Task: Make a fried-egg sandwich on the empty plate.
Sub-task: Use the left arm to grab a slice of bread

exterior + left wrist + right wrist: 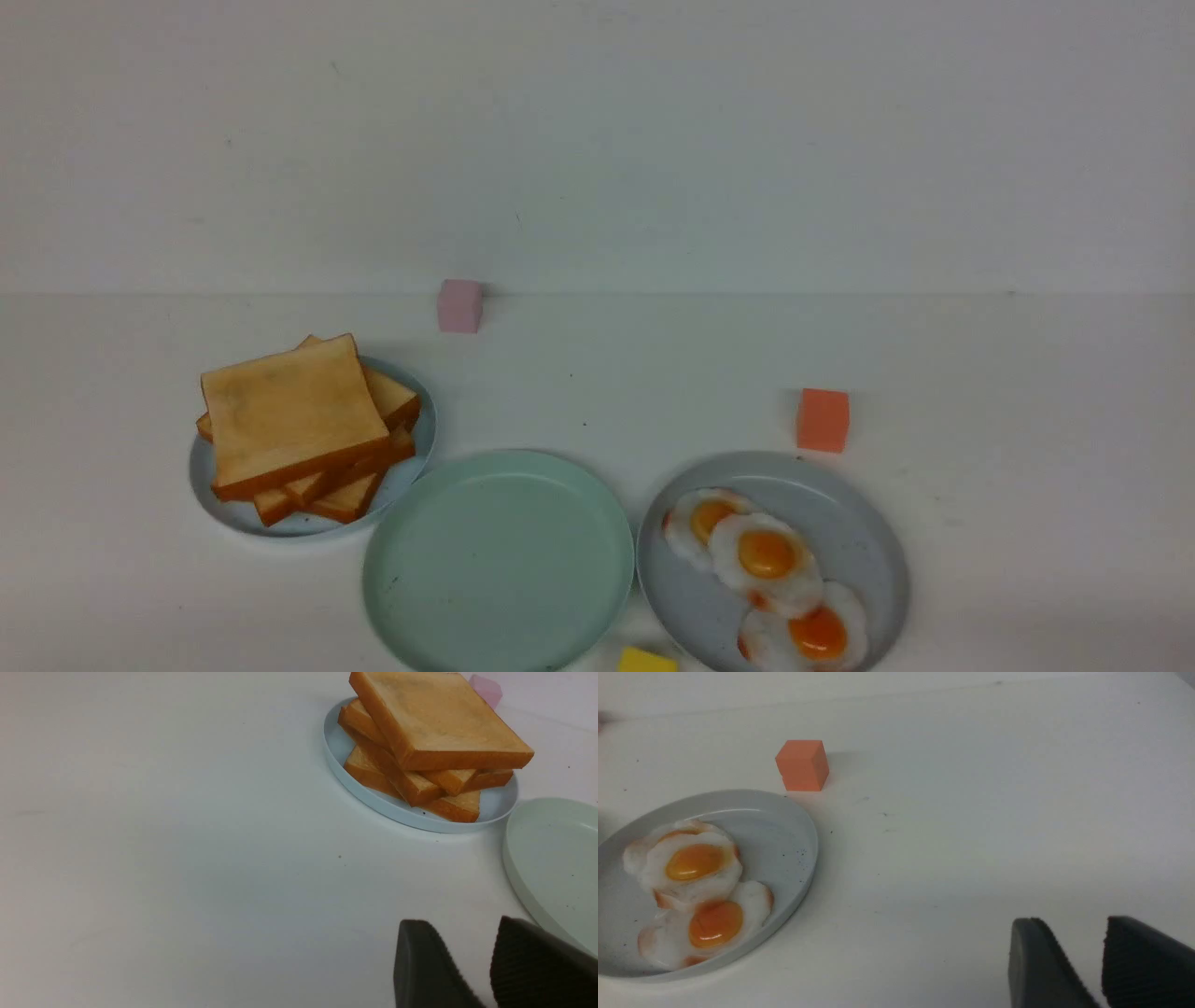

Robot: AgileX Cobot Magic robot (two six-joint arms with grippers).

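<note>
The empty mint-green plate [498, 560] lies at the front centre with nothing on it; its edge also shows in the left wrist view [556, 858]. A pile of toast slices [294, 411] sits on a pale-blue plate [403, 474] to its left, also in the left wrist view [434, 718]. Three fried eggs [766, 555] overlap on a grey-blue plate [864, 532] to its right, partly seen in the right wrist view [693, 863]. No fried-egg sandwich shows. My left gripper [462, 926] is open and empty above bare table, short of the toast. My right gripper [1071, 924] is open and empty, to the right of the egg plate [784, 835].
A pink cube [459, 305] stands at the back near the wall. An orange cube [822, 420] stands just behind the egg plate, also in the right wrist view [802, 764]. A yellow block [646, 661] lies at the front edge between the two front plates.
</note>
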